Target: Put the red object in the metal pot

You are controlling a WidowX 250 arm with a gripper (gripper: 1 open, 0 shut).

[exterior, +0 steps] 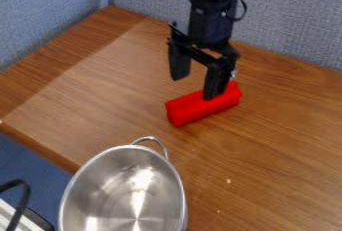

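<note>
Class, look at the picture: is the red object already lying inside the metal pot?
No: the red object lies on the wooden table, apart from the empty metal pot.

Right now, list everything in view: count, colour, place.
red object: one, bright red, lying on the table at centre, just under the gripper.
metal pot: one, shiny silver, empty, at the table's near edge.
table: one, brown wood, filling most of the view.
wall panel: one, blue-grey, behind the table.
gripper: one, black, pointing down, jaws open above the red object's far end; whether it touches cannot be told.
</note>
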